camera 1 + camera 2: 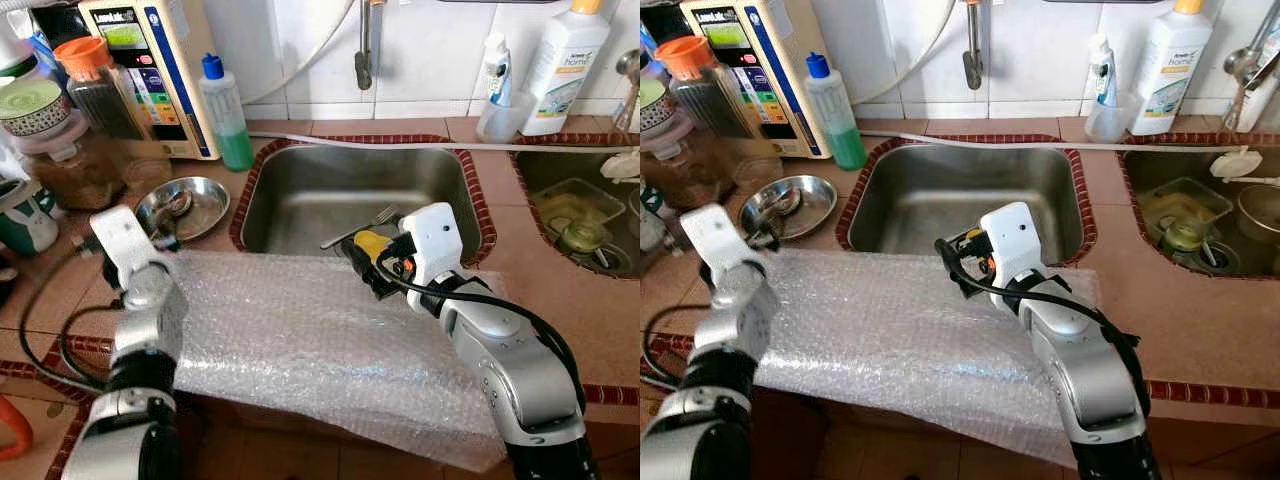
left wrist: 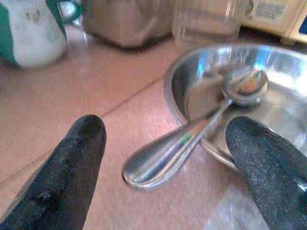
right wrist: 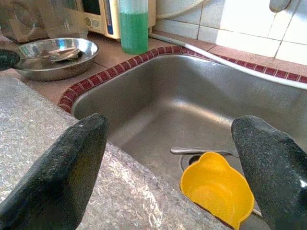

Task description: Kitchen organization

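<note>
Spoon [image 2: 192,139] lies tilted in the steel dish [image 1: 205,215] left of the sink [image 1: 300,190], bowl inside, handle over the rim onto the counter. Left gripper [image 2: 177,191] hovers wide open and empty, its fingers either side of the handle. Polished, rigid and light, the spoon will likely slip, so pinch mid-handle across the flat. Right gripper [image 3: 172,191] hangs spread and empty at the sink's near edge above a yellow cup [image 3: 218,191] and fork [image 1: 358,230].
</note>
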Robot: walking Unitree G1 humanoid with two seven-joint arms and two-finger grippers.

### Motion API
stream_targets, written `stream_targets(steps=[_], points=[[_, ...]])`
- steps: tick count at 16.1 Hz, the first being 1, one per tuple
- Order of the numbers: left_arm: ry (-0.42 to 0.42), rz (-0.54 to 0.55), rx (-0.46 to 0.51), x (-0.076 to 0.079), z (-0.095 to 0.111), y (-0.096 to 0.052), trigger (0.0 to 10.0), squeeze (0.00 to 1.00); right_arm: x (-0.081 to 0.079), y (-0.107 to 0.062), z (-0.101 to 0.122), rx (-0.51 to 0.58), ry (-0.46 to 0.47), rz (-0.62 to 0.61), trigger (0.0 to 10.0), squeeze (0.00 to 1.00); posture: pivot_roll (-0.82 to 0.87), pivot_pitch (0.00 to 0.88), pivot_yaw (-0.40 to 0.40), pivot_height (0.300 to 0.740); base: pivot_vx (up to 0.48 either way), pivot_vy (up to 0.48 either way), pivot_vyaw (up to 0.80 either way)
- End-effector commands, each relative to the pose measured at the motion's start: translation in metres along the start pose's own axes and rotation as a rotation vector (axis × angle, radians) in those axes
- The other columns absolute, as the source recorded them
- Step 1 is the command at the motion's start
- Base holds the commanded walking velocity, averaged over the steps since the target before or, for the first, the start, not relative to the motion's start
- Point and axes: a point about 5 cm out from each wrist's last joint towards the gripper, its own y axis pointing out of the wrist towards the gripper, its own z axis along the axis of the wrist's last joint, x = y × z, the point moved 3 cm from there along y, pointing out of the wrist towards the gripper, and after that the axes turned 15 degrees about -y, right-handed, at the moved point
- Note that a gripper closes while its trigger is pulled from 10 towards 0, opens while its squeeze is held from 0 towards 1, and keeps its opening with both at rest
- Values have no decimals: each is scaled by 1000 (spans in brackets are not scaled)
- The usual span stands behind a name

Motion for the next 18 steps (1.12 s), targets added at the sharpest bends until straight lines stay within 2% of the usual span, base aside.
stream_targets(steps=[1, 3, 5, 7, 8, 9, 10, 11, 14, 18], points=[[-18, 20, 11, -9, 4, 1, 10000, 0, -3, 0, 6, 27, -12, 15, 10000, 0, -278, 126, 125, 740, 0, 0, 0], [-55, -18, 14, -5, 5, -3, 10000, 0, -3, 0, 6, 26, -12, 16, 10000, 0, -273, 127, 124, 740, 0, 0, 0], [-93, -28, -2, -5, 3, -1, 10000, 0, -4, 1, 6, 28, -12, 18, 10000, 0, -272, 126, 123, 740, 0, 0, 0], [-131, -69, 10, 4, 8, -1, 10000, 0, -4, 2, 6, 29, -14, 19, 10000, 0, -272, 124, 123, 740, 0, 0, 0], [-198, -103, 9, 13, 11, -2, 7216, 0, -3, 2, 6, 29, -16, 19, 10000, 0, -274, 124, 123, 740, 0, 0, 0], [-247, -113, 2, 16, 11, -3, 2863, 0, -3, 2, 6, 29, -17, 18, 10000, 0, -275, 123, 123, 740, 0, 0, 0], [-261, -116, 0, 16, 11, -3, 2863, 0, -3, 2, 6, 29, -18, 18, 10000, 0, -275, 123, 123, 740, 0, 0, 0], [-297, -120, -10, 18, 12, -2, 0, 0, -3, 2, 6, 29, -19, 15, 10000, 0, -277, 121, 126, 740, 0, 0, 0], [-377, -98, -45, 17, 8, 0, 0, 0, -3, 2, 6, 29, -20, 11, 10000, 0, -278, 120, 130, 740, 0, 0, 0], [-370, -89, -53, 13, 7, 0, 0, 0, -4, 3, 6, 30, -21, 15, 10000, 0, -273, 117, 131, 740, 0, 0, 0]])
